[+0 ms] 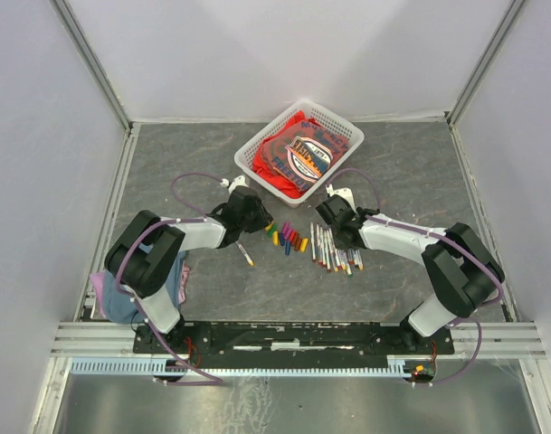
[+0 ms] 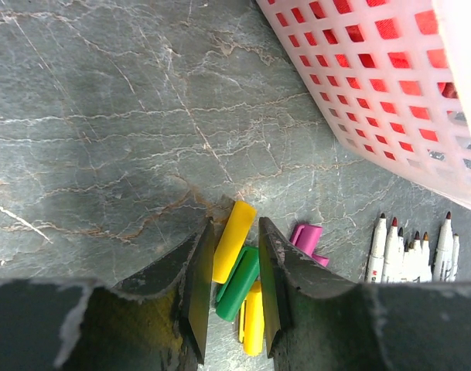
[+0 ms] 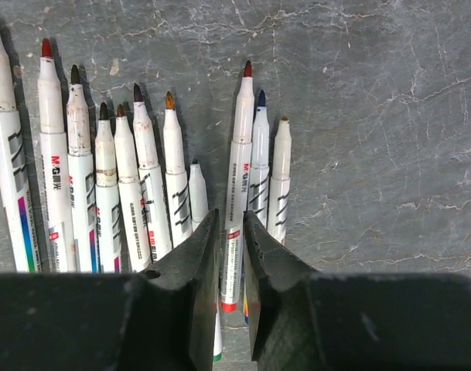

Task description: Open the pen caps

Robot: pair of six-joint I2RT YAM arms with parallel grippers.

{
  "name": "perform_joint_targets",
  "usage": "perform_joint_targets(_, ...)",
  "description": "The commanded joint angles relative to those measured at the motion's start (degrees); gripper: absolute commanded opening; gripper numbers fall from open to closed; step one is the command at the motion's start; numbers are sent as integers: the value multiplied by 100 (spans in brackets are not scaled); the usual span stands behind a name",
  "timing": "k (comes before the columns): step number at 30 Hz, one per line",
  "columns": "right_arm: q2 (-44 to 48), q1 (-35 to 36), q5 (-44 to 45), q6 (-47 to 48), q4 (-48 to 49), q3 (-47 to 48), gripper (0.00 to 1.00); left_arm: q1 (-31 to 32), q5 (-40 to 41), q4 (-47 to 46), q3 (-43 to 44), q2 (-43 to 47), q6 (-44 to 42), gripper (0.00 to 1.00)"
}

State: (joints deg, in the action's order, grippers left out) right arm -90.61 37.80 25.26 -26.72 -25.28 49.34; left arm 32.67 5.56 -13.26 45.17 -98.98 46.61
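Several pen caps [image 1: 289, 239] lie in a loose row on the table between my grippers. My left gripper [image 1: 260, 220] hangs just left of them, open. In the left wrist view its jaws [image 2: 235, 224] straddle a yellow cap [image 2: 233, 239], a green cap [image 2: 239, 282] and a second yellow cap [image 2: 254, 317], all lying on the table. Pink caps [image 2: 306, 238] lie to the right. My right gripper [image 1: 334, 220] is over the row of uncapped white pens [image 1: 334, 253]. It [image 3: 230, 212] is slightly open over a red-tipped pen [image 3: 241, 139].
A white basket [image 1: 257, 149] holding a red cloth stands just behind the caps; its wall [image 2: 374, 116] is close to my left gripper. One lone pen [image 1: 245, 253] lies left of the caps. A bundle of cloth [image 1: 112, 294] sits by the left arm's base.
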Motion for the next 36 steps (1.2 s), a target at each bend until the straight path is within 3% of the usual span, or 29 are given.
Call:
perform_joint_targets(1, 84, -16, -16, 2, 131, 139, 25, 26, 173, 86, -17, 227, -115, 37)
perform_joint_targets(14, 315, -13, 15, 0, 94, 129, 25, 21, 323, 89, -110, 448, 4, 37)
perform_joint_targets(25, 869, 493, -178, 345, 239, 341, 30, 21, 965, -372, -836, 1617, 457, 42)
perform_joint_targets(36, -340, 1565, -1058, 463, 823, 1619, 34, 16, 1625, -479, -2036, 3080, 1237, 49)
